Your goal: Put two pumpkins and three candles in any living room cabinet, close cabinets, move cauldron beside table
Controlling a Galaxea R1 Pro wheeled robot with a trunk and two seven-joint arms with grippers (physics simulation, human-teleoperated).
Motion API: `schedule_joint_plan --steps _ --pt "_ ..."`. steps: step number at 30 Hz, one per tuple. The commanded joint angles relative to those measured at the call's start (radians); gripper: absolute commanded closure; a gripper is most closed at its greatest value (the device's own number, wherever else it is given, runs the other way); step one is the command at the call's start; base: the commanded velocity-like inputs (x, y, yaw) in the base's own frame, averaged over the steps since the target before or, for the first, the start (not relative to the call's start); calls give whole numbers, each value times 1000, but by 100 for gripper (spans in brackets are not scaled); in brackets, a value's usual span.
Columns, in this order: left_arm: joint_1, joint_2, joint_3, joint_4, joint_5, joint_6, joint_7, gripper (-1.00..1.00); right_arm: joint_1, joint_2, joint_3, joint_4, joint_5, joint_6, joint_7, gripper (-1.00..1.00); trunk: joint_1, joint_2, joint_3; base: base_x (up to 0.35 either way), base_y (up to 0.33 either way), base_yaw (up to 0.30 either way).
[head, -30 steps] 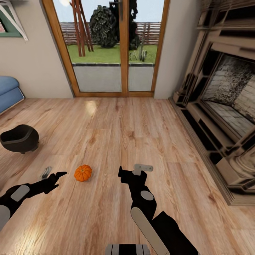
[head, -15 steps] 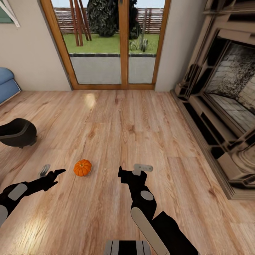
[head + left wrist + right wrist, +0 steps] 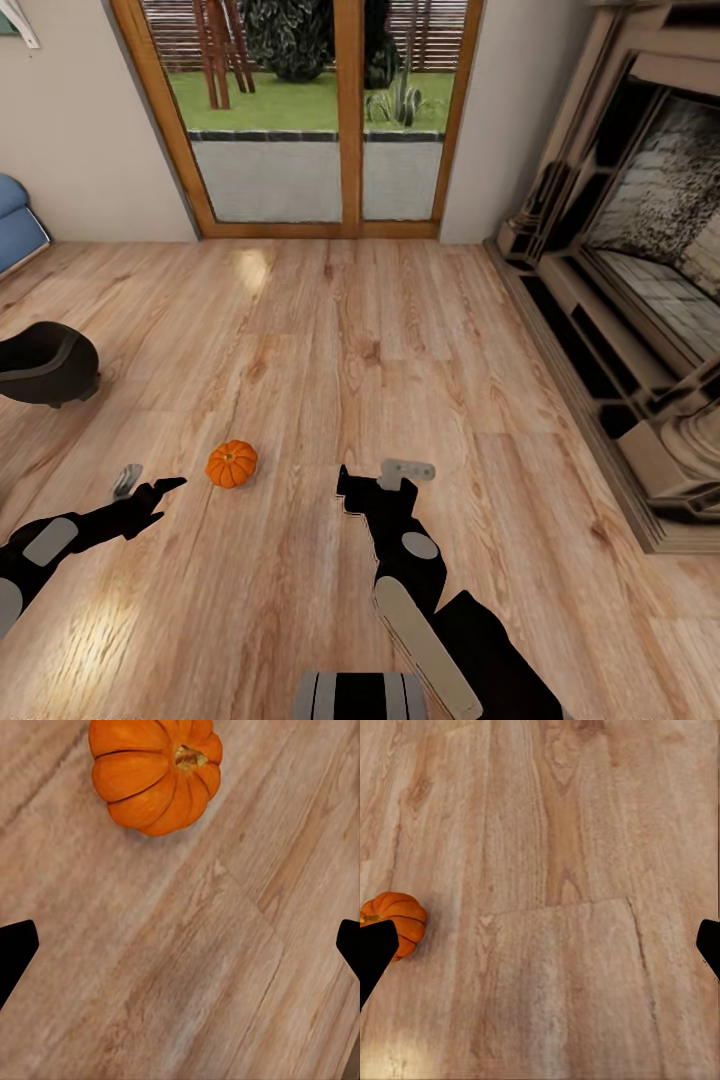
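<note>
On the floor: one pumpkin (image 3: 232, 464), not picked up.
Left gripper (image 3: 148, 490): spread wide, near it.
Right gripper (image 3: 378, 478): spread, empty.
Cauldron (image 3: 45, 363): not yet moved.

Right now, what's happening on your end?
I'm standing on the wood floor facing the glass doors, with nothing picked up. One pumpkin lies on the floor just ahead of my left gripper, whose fingers are spread wide and empty. The right gripper is open too. The cauldron sits on the floor further left.
</note>
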Motion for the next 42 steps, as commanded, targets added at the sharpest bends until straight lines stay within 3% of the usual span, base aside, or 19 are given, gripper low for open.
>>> schedule_joint_plan --steps 1,3,4,5,7,8,10,12,18,21,29,31,37,42 --pt "-1 1 -7 0 9 3 -1 -100 -15 -2 -38 -1 -9 23 10 -100 0 0 -1 0 0 0" --pt "-1 0 -7 0 8 2 0 -100 -36 -3 -91 -1 -11 71 39 -100 0 0 -1 0 0 0" --pt "-1 -1 -7 0 7 1 1 -100 -58 -5 -158 -1 -12 135 95 -100 0 0 -1 0 0 0" --pt "-1 -1 -7 0 6 -1 1 -100 -81 -6 -240 -1 -12 198 185 -100 0 0 -1 0 0 0" --pt "-1 -2 -7 0 5 -3 1 -100 -101 -7 -324 -1 -12 253 303 -100 0 0 -1 0 0 0" --pt "-1 -3 -7 0 5 -3 2 -100 -116 -11 -400 -1 -8 297 426 -100 0 0 -1 0 0 0" --pt "-1 -3 -8 0 4 -4 2 -100 -130 -30 -486 -1 -2 348 575 -100 0 0 -1 0 0 0" --pt "-1 -3 -8 0 4 -4 1 -100 -136 -65 -540 0 -1 385 674 -100 1 -1 -8 0 0 0" --pt "-1 -1 -9 0 4 1 -1 -100 -137 -88 -573 0 1 399 733 -100 3 -2 -28 0 0 0" --pt "-1 -1 -9 0 4 2 -2 -100 -135 -91 -577 0 1 397 742 -100 3 -2 -28 0 0 0" --pt "-1 -2 -8 -1 4 1 -3 -100 -99 -94 -582 0 3 391 823 -100 7 -4 -59 0 0 0" --pt "-1 -3 -9 -2 4 2 -3 -100 -67 -96 -586 0 3 391 867 -100 7 -4 -63 0 0 0" --pt "-1 -2 -9 -14 4 3 -7 -100 -26 -100 -665 0 1 392 1054 -100 7 -4 -63 0 0 0" --pt "-1 -3 -9 -16 4 3 -7 -100 -9 -107 -686 0 1 392 1135 -100 7 -4 -66 0 0 0"
